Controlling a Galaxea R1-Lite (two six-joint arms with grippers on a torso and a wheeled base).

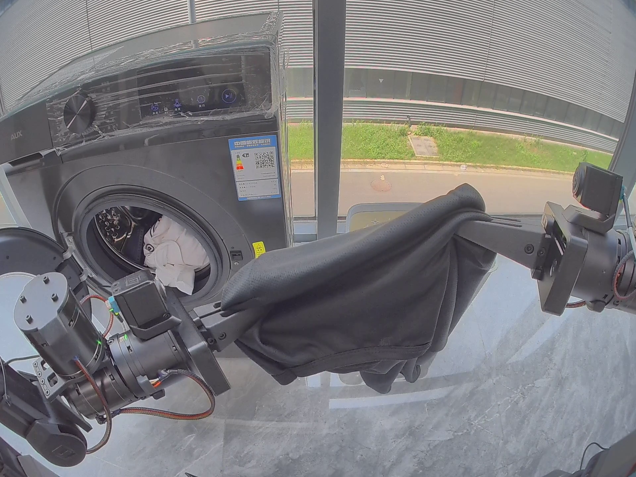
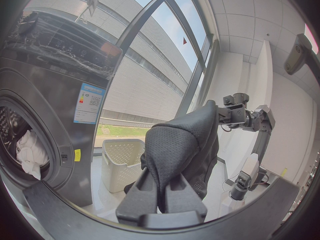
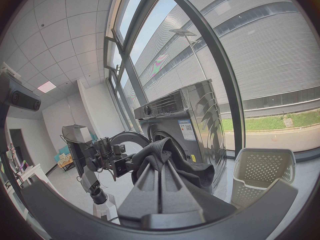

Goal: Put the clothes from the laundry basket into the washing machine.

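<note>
Garment [image 1: 358, 286], dark, slung between the grippers. Left gripper [image 1: 232, 314] and right gripper [image 1: 472, 223] each pinch an end, tips buried in cloth. Basket [image 1: 374, 212] behind it, mostly hidden. Washer [image 1: 165, 160] beside left gripper, white laundry [image 1: 173, 254] inside.

Black garment [image 1: 358, 279], white cloth [image 1: 173, 253], grey washer [image 1: 199, 160]
</note>
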